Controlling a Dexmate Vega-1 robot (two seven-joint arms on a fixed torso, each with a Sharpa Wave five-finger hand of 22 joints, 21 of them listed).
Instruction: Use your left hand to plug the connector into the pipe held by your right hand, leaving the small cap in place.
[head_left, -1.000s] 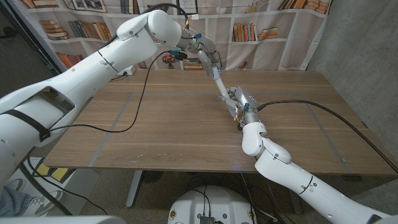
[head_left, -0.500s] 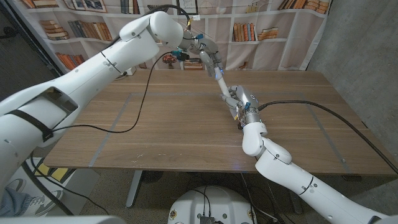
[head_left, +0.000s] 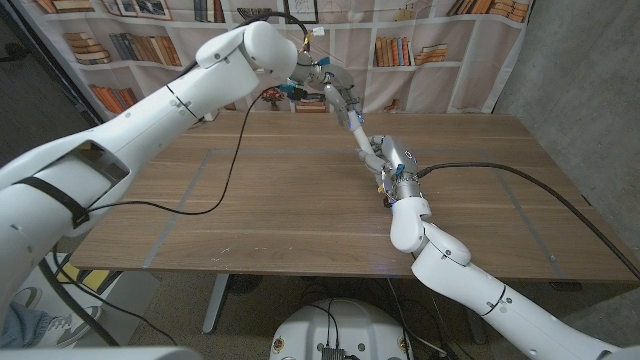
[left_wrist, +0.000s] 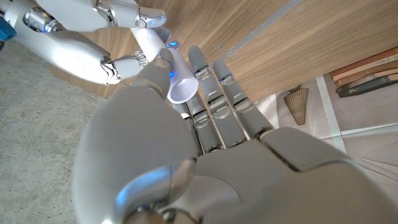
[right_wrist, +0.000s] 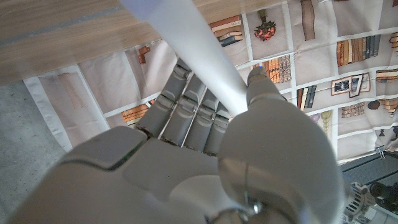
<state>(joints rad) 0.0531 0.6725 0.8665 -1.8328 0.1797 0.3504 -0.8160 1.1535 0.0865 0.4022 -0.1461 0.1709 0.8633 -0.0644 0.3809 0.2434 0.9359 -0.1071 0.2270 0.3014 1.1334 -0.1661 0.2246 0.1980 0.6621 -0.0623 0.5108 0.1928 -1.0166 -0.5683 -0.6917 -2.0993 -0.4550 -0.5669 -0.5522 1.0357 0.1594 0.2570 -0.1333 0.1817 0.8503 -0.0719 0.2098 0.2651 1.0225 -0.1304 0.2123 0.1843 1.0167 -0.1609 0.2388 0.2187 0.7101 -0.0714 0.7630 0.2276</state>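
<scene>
While the right hand (head_left: 392, 160) grips the white pipe (head_left: 362, 143) just right of centre in the head view, I note it holds the tube slanted up toward the upper middle of the frame, which presents the free end to the other arm. In the right wrist view the fingers (right_wrist: 186, 112) and thumb are wrapped around the pipe (right_wrist: 199, 53), so that grip looks firm.

At the upper middle of the head view, my left hand (head_left: 338, 95) meets the pipe's upper end. In the left wrist view a white connector (left_wrist: 178, 79) with an open round mouth sits between the left thumb and fingers (left_wrist: 214, 93), so I judge that hand closed on it, positioned for axial alignment. I cannot tell whether the connector is already seated on the pipe, nor can I identify the small cap with certainty.

Both parts are held above the wooden table (head_left: 250, 200), presumably for clearance.
</scene>
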